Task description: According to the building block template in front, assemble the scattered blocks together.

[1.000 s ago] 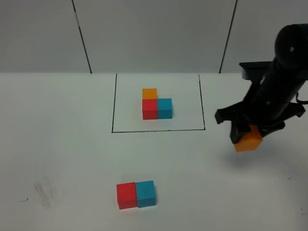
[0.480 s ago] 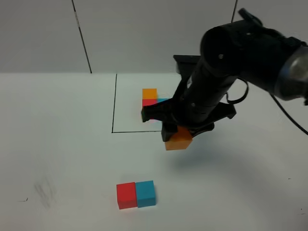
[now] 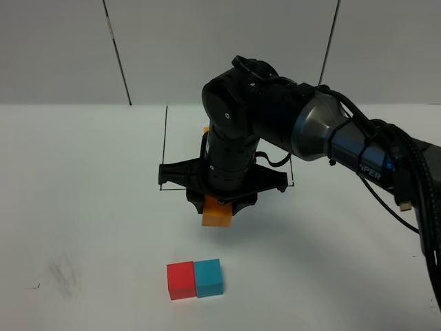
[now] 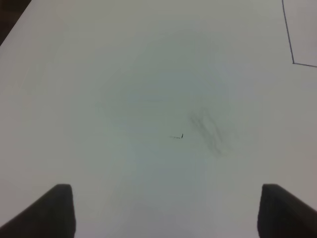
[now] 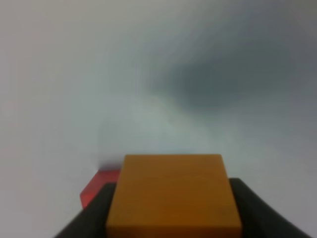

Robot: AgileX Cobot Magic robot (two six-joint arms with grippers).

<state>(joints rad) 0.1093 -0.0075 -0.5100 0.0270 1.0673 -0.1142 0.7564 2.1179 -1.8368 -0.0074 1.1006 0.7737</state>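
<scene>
Nearest, on the near side of the thin black drawn rectangle (image 3: 164, 148): red matte cube (image 3: 181, 280) and cyan-blue matte cube (image 3: 209, 277), touching side by side, unframed.

At the rectangle's near edge, my right gripper (image 3: 219, 205) is clamped on the orange matte cube (image 3: 216, 216), held above the white table (image 3: 83, 207).

Inside the rectangle, my arm hides nearly all of the three-cube building block template (image 3: 205, 129); only an orange sliver shows.

Right wrist view: orange cube sharp, rest blurred. There is a red edge beside it; I cannot tell which red cube.

Left wrist view only: my left gripper (image 4: 166, 210), fingers wide apart and holding nothing, a grey smudge (image 4: 213, 131), one rectangle corner.
</scene>
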